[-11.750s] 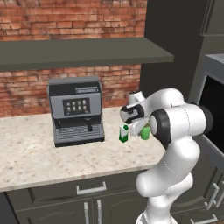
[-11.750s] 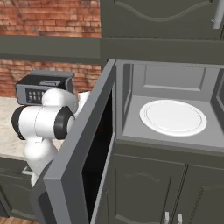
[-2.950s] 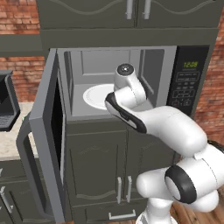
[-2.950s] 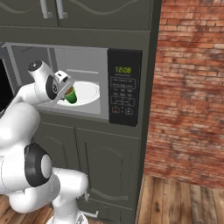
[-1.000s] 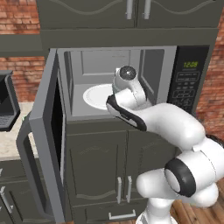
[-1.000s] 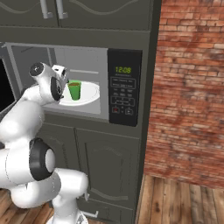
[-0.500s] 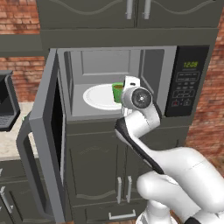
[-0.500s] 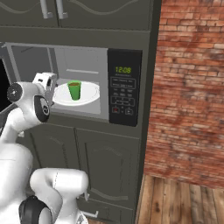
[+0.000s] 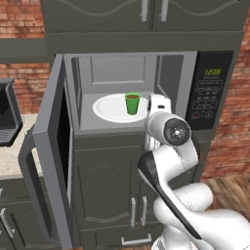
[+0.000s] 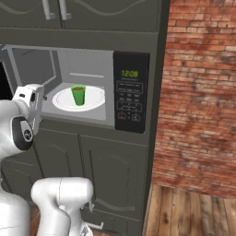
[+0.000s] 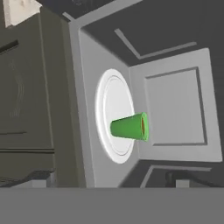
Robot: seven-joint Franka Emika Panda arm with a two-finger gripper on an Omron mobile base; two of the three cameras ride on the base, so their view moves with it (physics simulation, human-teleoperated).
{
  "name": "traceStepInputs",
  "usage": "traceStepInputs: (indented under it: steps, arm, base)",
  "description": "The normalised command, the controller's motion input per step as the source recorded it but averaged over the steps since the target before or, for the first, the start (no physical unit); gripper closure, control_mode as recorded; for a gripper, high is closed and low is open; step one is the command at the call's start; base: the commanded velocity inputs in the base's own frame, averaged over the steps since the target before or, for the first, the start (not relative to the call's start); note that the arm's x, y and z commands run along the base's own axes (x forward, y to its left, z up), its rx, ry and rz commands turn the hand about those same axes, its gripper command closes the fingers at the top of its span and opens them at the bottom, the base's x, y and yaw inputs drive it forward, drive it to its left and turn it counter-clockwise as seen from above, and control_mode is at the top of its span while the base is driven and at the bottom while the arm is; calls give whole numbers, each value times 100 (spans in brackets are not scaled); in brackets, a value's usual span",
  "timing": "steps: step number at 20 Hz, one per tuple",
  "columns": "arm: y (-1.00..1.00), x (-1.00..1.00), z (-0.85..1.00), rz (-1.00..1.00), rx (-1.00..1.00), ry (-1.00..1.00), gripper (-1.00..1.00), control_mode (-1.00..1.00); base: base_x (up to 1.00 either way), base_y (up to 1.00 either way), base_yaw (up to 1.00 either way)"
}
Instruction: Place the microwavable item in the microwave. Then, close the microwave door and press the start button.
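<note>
Standing on turntable (image 9: pixel 110 108), green cup (image 9: pixel 132 103), apart from pincer (image 9: pixel 157 104)

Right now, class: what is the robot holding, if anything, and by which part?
Nothing. The green cup stands alone on the white turntable inside the microwave, and the gripper is outside the opening, jaws open.

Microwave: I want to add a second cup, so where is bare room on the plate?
The green cup stands right of the middle of the white plate. Its left half is bare, toward the open door; the right rim is tight.
</note>
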Motion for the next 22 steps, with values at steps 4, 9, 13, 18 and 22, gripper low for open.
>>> traceStepInputs:
  steps: [4, 9, 13, 18, 22]
  arm:
    - [16, -100, 4, 0, -10, 0, -100, -100]
    - [25, -100, 0, 0, -13, -11, -100, -100]
    - [21, -100, 0, 0, -14, -21, -100, -100]
    - [3, -100, 0, 0, -9, -36, -100, -100]
    - [8, -100, -2, 0, -8, -52, -100, -100]
  base:
    - [0, 0, 0]
    - [0, 0, 0]
    - [0, 0, 0]
    - [0, 0, 0]
    - [0, 0, 0]
